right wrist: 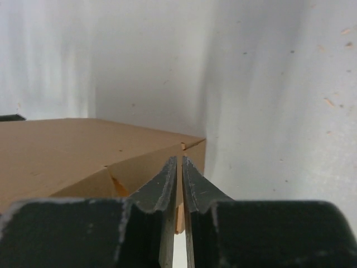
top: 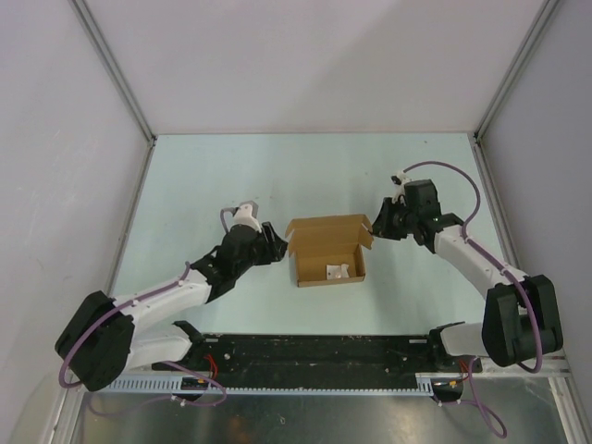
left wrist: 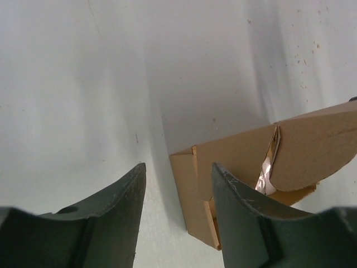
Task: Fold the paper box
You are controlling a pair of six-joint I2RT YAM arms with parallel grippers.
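Folding looks about half done: the paper box (top: 319, 248) sits mid-frame, walls up but lid flaps unclosed, the right gripper (right wrist: 179, 167) clamped on its right-end flap, the left gripper (left wrist: 177, 178) spread wide and empty beside it.

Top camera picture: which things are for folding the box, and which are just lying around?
For the job: paper box, left gripper (open beside it), right gripper (pinching its flap).
Just lying about: white scrap, inside the box.
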